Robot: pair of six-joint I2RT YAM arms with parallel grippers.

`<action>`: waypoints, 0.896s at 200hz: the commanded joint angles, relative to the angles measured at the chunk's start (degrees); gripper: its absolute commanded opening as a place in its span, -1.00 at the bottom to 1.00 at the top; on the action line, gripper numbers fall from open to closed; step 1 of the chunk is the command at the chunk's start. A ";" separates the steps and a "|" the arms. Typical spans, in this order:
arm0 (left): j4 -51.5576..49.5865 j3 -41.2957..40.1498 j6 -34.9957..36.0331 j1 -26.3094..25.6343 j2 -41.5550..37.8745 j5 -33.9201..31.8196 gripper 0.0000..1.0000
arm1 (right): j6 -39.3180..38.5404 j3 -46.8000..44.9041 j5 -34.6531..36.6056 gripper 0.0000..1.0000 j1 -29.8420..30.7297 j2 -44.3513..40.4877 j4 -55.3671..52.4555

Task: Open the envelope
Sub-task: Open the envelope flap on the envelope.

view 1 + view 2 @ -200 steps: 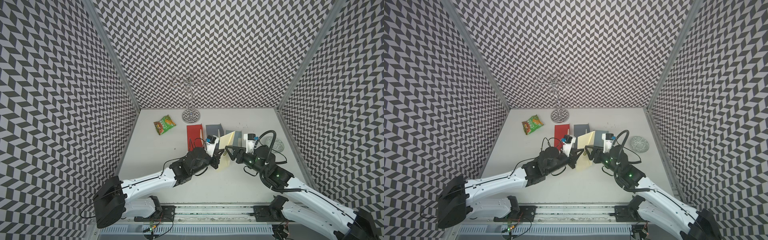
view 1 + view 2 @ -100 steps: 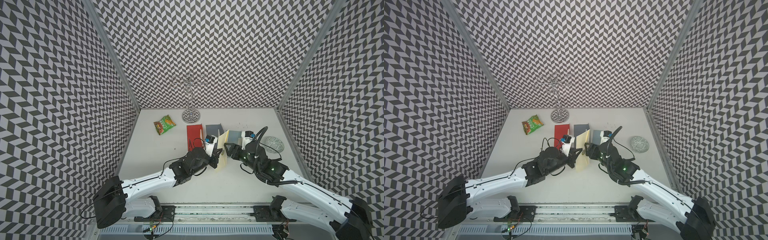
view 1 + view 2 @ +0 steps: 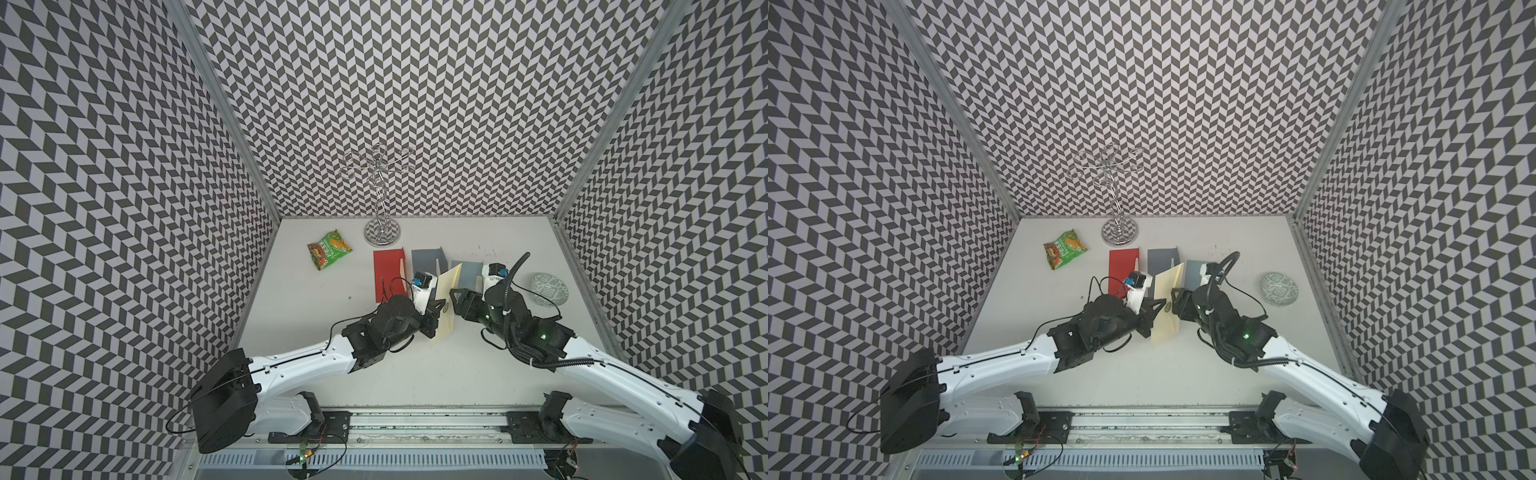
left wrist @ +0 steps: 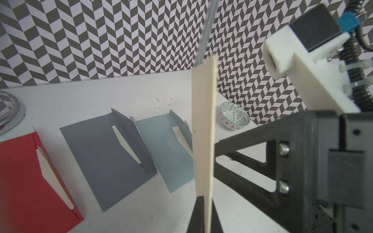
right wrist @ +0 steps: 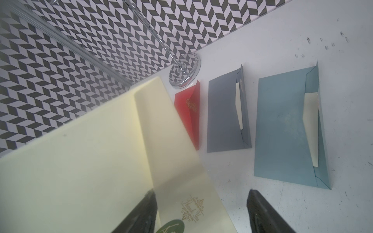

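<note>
Now L hand (image 4: 204, 215) pinches cream envelope (image 3: 445, 303) upright; R hand (image 5: 201, 209) spread wide by flap (image 5: 177, 153).

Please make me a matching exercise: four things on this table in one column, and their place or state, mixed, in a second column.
1. cream envelope
2. red envelope
3. patterned bowl
4. snack packet

A. lies flat, flap lifted
B. farthest to the right
C. clamped upright by the left gripper
D. green, farthest to the left

Pairs: 1-C, 2-A, 3-B, 4-D
</note>
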 commanded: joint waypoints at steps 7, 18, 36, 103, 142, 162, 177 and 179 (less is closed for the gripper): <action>1.21 0.99 1.02 -0.74 -0.32 0.20 -1.00 | 0.63 1.10 3.18 0.42 0.14 0.66 -0.67; 1.21 1.12 1.07 -0.72 -0.20 0.11 -1.00 | 0.71 1.17 2.94 0.41 0.10 0.83 -0.75; 0.86 1.18 1.08 -0.69 0.02 -0.60 -1.00 | 0.54 1.60 2.82 0.41 0.23 1.15 -1.21; 0.86 1.40 1.53 -0.69 0.60 -2.35 -1.00 | 1.11 2.99 4.49 0.40 0.23 3.63 -3.56; 1.03 1.24 1.84 -0.75 1.00 -2.43 -1.00 | 1.02 2.11 3.79 0.38 0.23 3.14 -2.40; 0.68 1.90 2.29 -0.75 1.64 -2.53 -1.00 | 0.85 1.98 3.48 0.34 0.22 3.05 -2.46; 0.11 2.34 2.73 -0.74 1.69 -2.93 -1.00 | 0.67 2.02 3.35 0.34 0.23 3.22 -2.76; 0.19 2.24 2.69 -0.73 1.72 -3.04 -1.00 | 0.67 2.02 3.42 0.34 0.23 3.27 -2.83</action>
